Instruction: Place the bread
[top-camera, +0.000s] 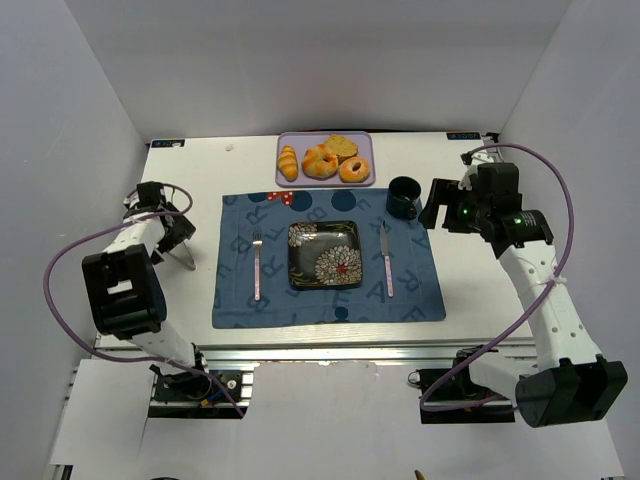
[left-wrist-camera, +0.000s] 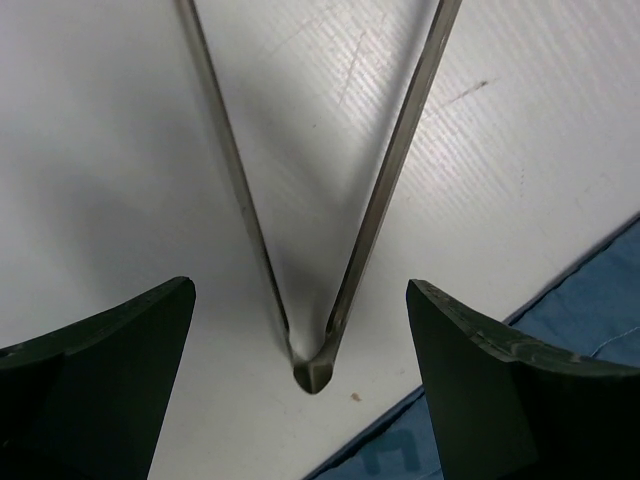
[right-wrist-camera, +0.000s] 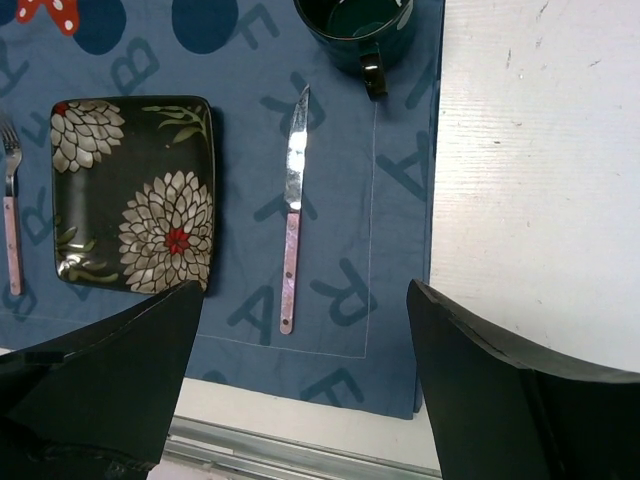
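Observation:
The bread, a small ridged golden-orange roll, lies at the left end of a lilac tray at the back of the table, beside other pastries. My left gripper is open at the table's left. It hovers low over metal tongs that lie on the white table. In the left wrist view the tongs' hinge sits between the spread fingers and touches neither. My right gripper is open and empty, above the placemat's right edge.
A blue placemat holds a dark flowered plate, a fork to its left, a knife to its right and a dark mug at its back right. A donut and a bun also lie on the tray.

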